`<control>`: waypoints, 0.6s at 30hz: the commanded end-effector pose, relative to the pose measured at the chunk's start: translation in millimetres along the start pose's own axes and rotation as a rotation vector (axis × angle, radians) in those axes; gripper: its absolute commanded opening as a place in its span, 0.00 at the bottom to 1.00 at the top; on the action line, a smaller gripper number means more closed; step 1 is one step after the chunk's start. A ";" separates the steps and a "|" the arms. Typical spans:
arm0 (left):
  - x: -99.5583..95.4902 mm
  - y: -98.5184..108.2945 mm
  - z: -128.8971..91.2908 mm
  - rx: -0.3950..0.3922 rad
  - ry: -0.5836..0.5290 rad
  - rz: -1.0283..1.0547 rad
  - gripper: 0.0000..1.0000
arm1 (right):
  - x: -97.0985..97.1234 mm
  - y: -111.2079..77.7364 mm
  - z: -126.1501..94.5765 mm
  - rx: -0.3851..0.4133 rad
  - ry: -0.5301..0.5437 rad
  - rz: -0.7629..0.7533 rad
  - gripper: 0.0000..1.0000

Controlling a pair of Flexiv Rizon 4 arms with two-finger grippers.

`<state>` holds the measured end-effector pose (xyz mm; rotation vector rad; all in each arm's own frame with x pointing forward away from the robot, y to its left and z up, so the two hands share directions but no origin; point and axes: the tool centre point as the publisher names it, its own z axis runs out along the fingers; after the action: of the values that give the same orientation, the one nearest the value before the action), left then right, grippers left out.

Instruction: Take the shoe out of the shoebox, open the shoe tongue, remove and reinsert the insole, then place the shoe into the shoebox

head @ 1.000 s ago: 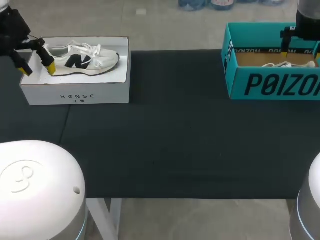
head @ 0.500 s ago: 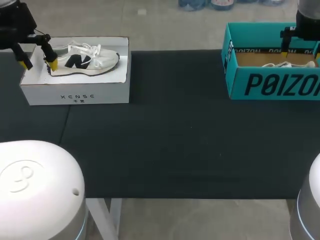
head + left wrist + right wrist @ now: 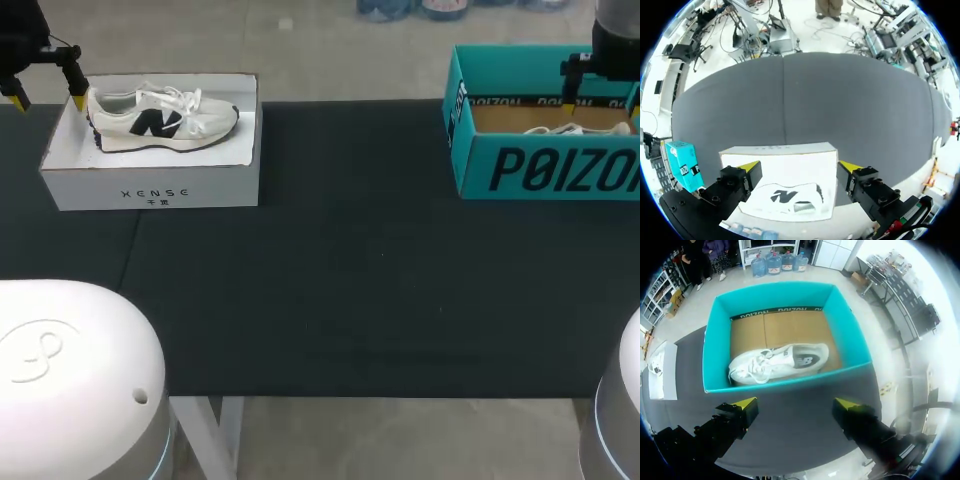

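Two boxes on a black table (image 3: 350,280), seen from above and behind. At left, a white box (image 3: 150,185) with a white sneaker (image 3: 160,118) lying on its side on top, dark logo showing, toe toward the middle of the table. Left gripper (image 3: 48,98) at the heel end of that box, fingers spread wide and empty, one yellow tip just beside the heel. At right, a teal shoebox (image 3: 540,165), open on top, with a white shoe (image 3: 560,130) partly visible inside on the brown floor. Right gripper (image 3: 603,100) above the shoebox, only one yellow tip clearly in sight.

From the left wrist: left gripper (image 3: 799,167) open, yellow tips far apart, holding nothing. Under and ahead of the fingers, the white box (image 3: 785,155), the sneaker (image 3: 790,197) on it between the two fingers but not touched by either. Beyond the box, a wide stretch of dark table (image 3: 815,100). Off to one side, small, the teal shoebox (image 3: 684,165).

From the right wrist: right gripper (image 3: 795,405) open and empty, poised above the near wall of the shoebox (image 3: 790,382). Inside, the shoe (image 3: 777,362) lying across the brown floor, laces up, opening visible. Dark table (image 3: 790,425) under the fingers. Well apart at the edge, the white box (image 3: 669,371) with its sneaker (image 3: 656,363).
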<state>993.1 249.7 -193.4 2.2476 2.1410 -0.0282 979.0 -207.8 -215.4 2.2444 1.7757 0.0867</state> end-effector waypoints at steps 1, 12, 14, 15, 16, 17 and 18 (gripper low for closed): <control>14.4 49.7 28.9 0.059 0.004 -0.012 1.00 | -0.5 -0.7 0.0 -0.001 0.000 0.000 1.00; 54.9 121.3 68.1 0.062 0.017 0.024 1.00 | -0.5 -0.7 0.0 -0.001 0.000 0.000 1.00; 61.9 133.2 71.9 0.063 0.018 0.037 1.00 | -0.5 -0.7 0.0 -0.001 0.000 0.000 1.00; 65.5 139.5 73.7 0.065 0.020 0.046 1.00 | -0.5 -0.7 0.0 -0.001 0.000 0.000 1.00; 68.9 145.6 75.5 0.072 0.024 0.055 1.00 | -0.5 -0.7 0.0 -0.001 0.000 0.000 1.00; 71.0 151.4 77.3 0.077 0.026 0.064 1.00 | -0.5 -0.7 0.0 -0.001 0.000 0.000 1.00; 72.3 157.2 79.0 0.077 0.032 0.079 1.00 | -0.5 -0.7 0.0 -0.001 0.000 0.000 1.00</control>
<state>1106.2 308.9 -266.7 2.3373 2.0810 0.0182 979.0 -207.9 -215.3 2.2446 1.7757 0.0865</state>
